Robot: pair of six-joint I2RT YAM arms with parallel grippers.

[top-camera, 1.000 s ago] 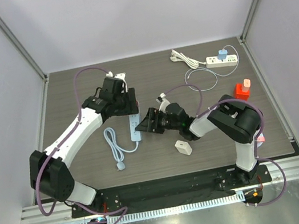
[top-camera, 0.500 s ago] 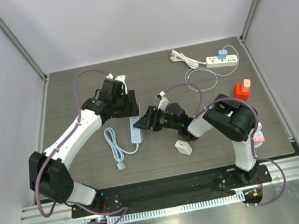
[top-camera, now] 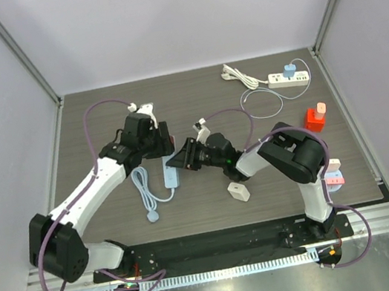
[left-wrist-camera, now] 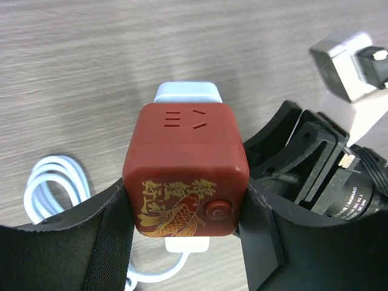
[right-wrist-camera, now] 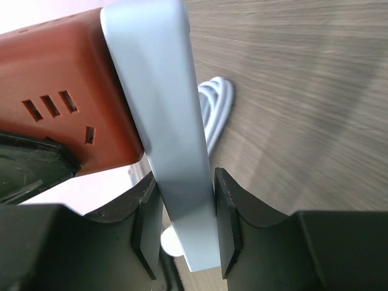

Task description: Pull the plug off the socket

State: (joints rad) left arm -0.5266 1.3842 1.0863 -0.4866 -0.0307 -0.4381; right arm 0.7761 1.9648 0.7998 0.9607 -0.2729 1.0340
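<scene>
We count two power strips: a pale-blue strip [right-wrist-camera: 163, 121] near the middle of the table [top-camera: 195, 107] and a white strip [top-camera: 289, 81] at its far right. One red cube plug [left-wrist-camera: 185, 157] sits against the pale-blue strip, apparently flush; the left gripper [left-wrist-camera: 186, 203] clamps the plug's sides; the right gripper [right-wrist-camera: 186, 224] pinches the pale-blue strip's front and back faces. From above the plug is hidden under the left wrist; the right wrist view cuts off one of that strip's ends.
</scene>
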